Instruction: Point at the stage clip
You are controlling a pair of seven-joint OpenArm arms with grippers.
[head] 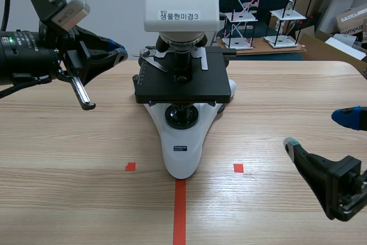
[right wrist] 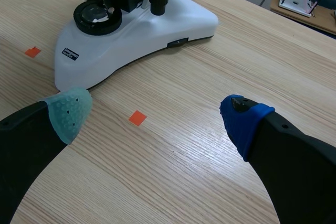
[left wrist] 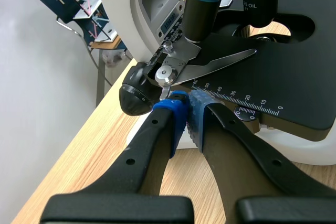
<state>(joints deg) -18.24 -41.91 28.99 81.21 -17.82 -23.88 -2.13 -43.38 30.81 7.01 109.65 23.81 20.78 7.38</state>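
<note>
Your left end effector [left wrist: 187, 109], closed on nothing, is nearer: the clip [left wrist: 210, 66] lies on the stage [left wrist: 304, 77] just ahead at 12 o'clock, long axis toward 2 o'clock; the right end effector [right wrist: 155, 115] gapes empty, well apart.

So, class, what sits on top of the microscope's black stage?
A silver stage clip lies on the stage, below the objective lenses. The shut left gripper points at its pivot. The part of the stage behind the lenses is covered from view.
</note>
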